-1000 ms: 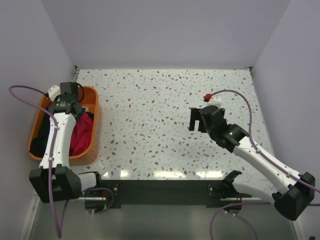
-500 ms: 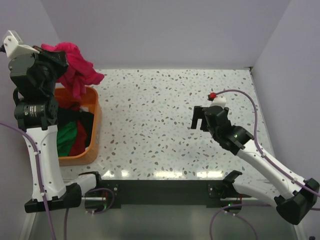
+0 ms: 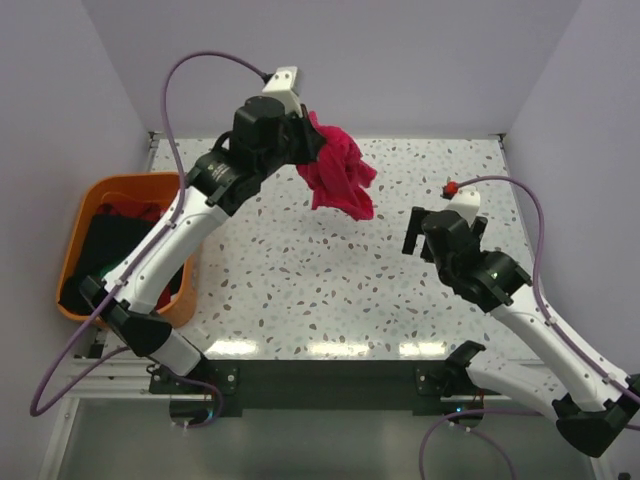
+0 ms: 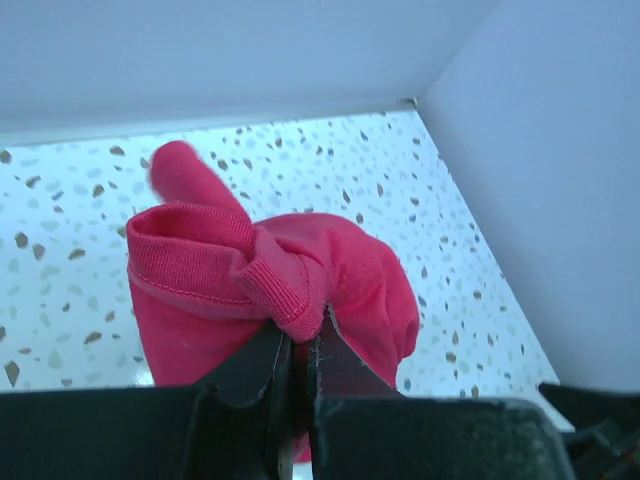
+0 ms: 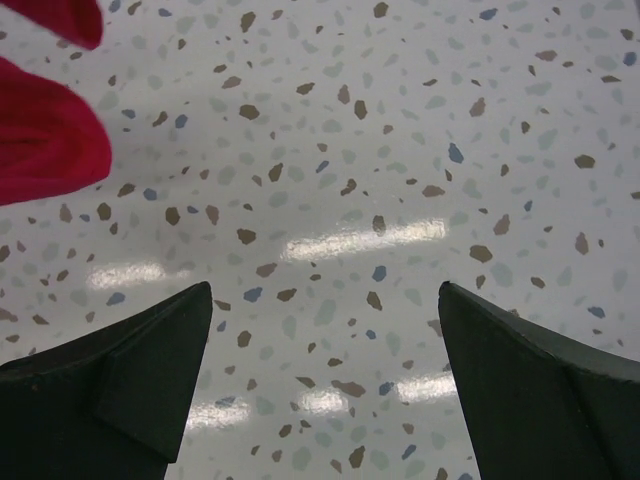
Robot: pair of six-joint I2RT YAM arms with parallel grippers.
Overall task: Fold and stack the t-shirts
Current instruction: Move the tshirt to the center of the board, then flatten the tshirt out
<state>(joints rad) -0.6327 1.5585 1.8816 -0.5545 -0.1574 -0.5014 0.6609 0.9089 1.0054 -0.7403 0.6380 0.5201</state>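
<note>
Between the left jaws (tips together), bunched crimson-pink t-shirt (image 4: 230,270)

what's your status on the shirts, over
Left gripper shut on crimson-pink shirt, bunched, hanging over table. Right gripper open, empty. Other shirts in orange tub. No obstruction seen.

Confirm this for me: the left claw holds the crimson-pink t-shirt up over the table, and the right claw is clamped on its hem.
Not quite. The right claw is open and empty: the right wrist view shows it spread over the table, apart from the crimson-pink t-shirt. The left claw does hold that shirt up over the table.
</note>
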